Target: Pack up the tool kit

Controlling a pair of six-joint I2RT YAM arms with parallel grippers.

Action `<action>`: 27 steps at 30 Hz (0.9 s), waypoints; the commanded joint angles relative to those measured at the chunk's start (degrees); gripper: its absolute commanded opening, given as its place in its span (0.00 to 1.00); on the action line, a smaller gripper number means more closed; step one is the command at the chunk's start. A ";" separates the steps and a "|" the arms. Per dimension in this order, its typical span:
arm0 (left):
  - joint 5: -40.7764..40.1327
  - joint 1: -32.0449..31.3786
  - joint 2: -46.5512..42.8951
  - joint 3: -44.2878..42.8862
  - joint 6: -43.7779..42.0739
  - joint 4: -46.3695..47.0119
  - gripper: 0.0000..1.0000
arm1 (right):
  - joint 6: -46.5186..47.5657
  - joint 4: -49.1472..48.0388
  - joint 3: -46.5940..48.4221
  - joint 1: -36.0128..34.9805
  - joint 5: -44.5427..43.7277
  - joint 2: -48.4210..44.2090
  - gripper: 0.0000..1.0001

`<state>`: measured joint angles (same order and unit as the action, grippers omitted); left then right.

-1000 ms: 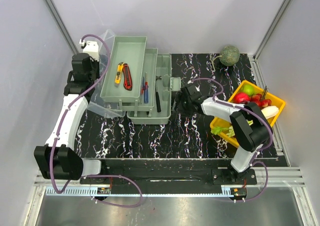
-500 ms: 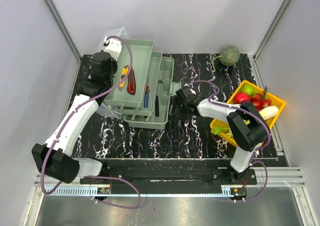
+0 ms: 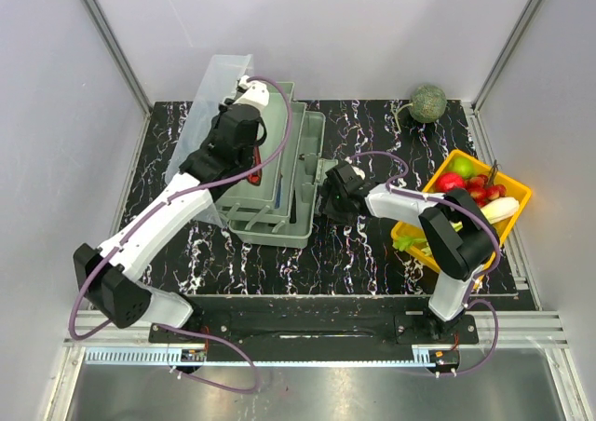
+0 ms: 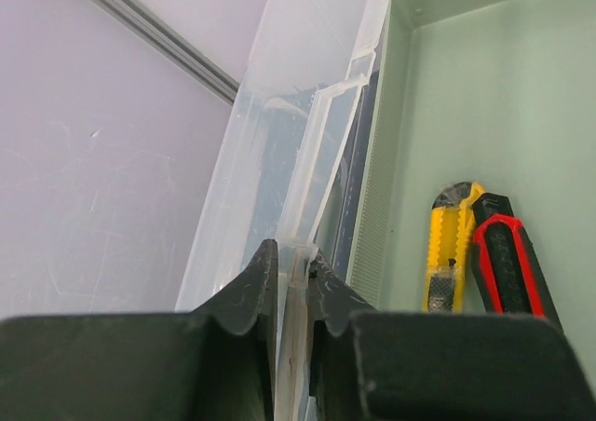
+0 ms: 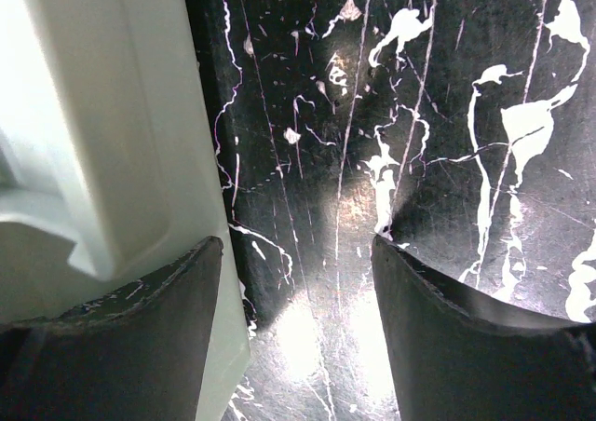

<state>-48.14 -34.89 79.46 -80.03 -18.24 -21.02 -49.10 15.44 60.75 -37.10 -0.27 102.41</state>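
The tool kit [image 3: 300, 227] stands between the two claws, with its grey-green trays stacked in steps over the base. Its clear lid [image 3: 207, 114] is tipped up on edge, running down and away from the left claw [image 3: 240, 86].

That claw is clenched on the lid's thin rim. In the left wrist view the two toothed jaws of the left claw [image 4: 291, 267] pinch the translucent edge [image 4: 307, 95], with no gap showing. A pinch on the free rim gives the arm the longest lever about the hinge, which suits swinging the lid over the trays.

Just to the right of this claw lies the top tray [image 4: 466, 86]. In it the yellow knife [image 4: 450, 244] and a red-handled tool [image 4: 507, 263] lie side by side, touching, flat on the tray floor and low enough, I judge, to clear the lid.

The right claw [image 3: 328, 190] is low at the box's right-hand side, released and grasping nothing. In its wrist view the right claw [image 5: 293, 244] has one finger close against the pale box wall [image 5: 102, 114]. The other finger is over the bare marbled surface [image 5: 447, 86]. Whether the near finger actually presses the wall I cannot tell. Its place looks chosen to brace the box against sliding while the lid is worked.

Behind that claw, well apart from the kit, is the yellow tray of fruit [image 3: 520, 196]; it plays no part here.

The step in hand appears to be closing the kit.
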 commanded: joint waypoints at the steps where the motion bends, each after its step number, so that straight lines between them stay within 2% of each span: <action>1: -1.24 -5.62 2.18 -2.94 13.84 5.46 0.04 | -4.16 -6.31 4.20 -2.01 0.54 0.24 0.71; 5: -5.55 -8.08 4.65 -4.70 15.95 3.26 0.09 | -4.95 -4.46 4.82 -1.92 0.54 0.77 0.69; 11: -5.91 -10.89 5.70 -4.61 18.06 2.65 0.18 | -5.39 -4.46 4.55 -1.92 0.54 0.69 0.70; 15: -2.15 -11.25 5.62 -5.66 23.15 -0.60 0.21 | -5.48 -4.46 4.29 -1.40 0.54 0.77 0.69; 27: 7.36 -11.60 4.83 -4.87 31.24 -2.18 0.23 | -5.74 -5.42 1.39 0.89 1.41 -0.98 0.70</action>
<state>-55.27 -43.64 84.47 -84.31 -4.32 -24.32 -52.42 16.12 61.65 -36.47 -0.60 103.18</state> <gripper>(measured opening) 0.238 0.693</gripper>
